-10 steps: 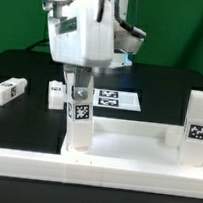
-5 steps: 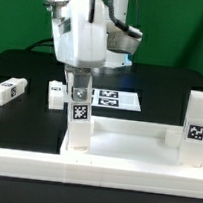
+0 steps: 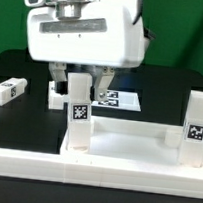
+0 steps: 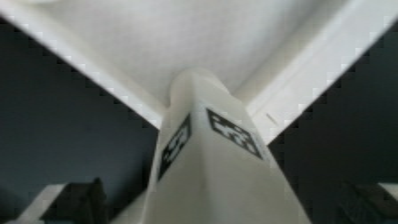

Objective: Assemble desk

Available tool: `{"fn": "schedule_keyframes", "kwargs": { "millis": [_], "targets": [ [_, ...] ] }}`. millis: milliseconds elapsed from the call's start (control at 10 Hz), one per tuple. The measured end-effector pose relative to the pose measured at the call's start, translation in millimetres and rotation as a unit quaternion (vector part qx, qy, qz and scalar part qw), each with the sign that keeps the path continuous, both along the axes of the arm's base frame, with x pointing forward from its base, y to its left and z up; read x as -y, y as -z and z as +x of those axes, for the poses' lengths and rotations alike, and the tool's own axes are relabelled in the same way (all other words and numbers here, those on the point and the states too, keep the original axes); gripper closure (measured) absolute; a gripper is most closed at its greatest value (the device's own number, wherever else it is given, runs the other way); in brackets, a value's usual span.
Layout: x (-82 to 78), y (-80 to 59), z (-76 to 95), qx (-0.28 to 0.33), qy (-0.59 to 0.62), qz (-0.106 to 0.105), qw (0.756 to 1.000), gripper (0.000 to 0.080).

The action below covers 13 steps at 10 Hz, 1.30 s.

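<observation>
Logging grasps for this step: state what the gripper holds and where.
Cannot be told: the gripper straddles the top end of the upright leg, but contact is not clear.

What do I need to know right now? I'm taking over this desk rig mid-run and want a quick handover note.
Gripper: jaws look open, straddling the top of the corner leg.
Parts: the corner leg stands upright at the desk slab's near corner, on the exterior view's left. A second leg stands upright at the slab's right end; I cannot tell if it is socketed. A third leg lies on the table at far left, and a fourth leg lies behind the corner leg.
Done: corner leg placed; tightness unclear.
Left: the loose legs.
</observation>
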<state>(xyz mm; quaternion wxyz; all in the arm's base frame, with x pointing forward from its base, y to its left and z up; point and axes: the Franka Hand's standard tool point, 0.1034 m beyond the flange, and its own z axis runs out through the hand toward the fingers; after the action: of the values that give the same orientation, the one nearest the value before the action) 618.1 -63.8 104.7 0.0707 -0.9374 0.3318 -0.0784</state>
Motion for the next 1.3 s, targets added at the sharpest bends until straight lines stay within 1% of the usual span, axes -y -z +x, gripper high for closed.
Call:
{"fn": "schedule_keyframes", "kwargs": {
  "millis": [300,400,500,600,700,800,1000,1100,1200,1300],
  "targets": [
    [0.5,0.5,-0.1,0.009,-0.108,-0.022,0.994,0.0150],
    [-1.1,0.5,0.6,0.013,-0.153,-0.037,0.988,0.0150],
    [-8.4,1.4,1.1,0.016,-0.218,-0.065,0.974,0.0150],
    [-9.7,1.8,1.2,0.020,-0.278,-0.082,0.957,0.0150],
    [-10.2,1.7,1.4,0.022,-0.318,-0.091,0.943,0.0150],
    [-10.0,1.2,1.7,0.024,-0.378,-0.104,0.920,0.0150],
    [-7.3,0.3,2.4,0.026,-0.422,-0.113,0.899,0.0150],
    [-6.3,-0.6,3.2,0.027,-0.420,-0.113,0.900,0.0276],
    [-6.3,-0.3,3.3,0.027,-0.420,-0.113,0.900,0.0276],
    [-6.3,-0.1,3.2,0.027,-0.420,-0.113,0.900,0.0415]
  ]
}}
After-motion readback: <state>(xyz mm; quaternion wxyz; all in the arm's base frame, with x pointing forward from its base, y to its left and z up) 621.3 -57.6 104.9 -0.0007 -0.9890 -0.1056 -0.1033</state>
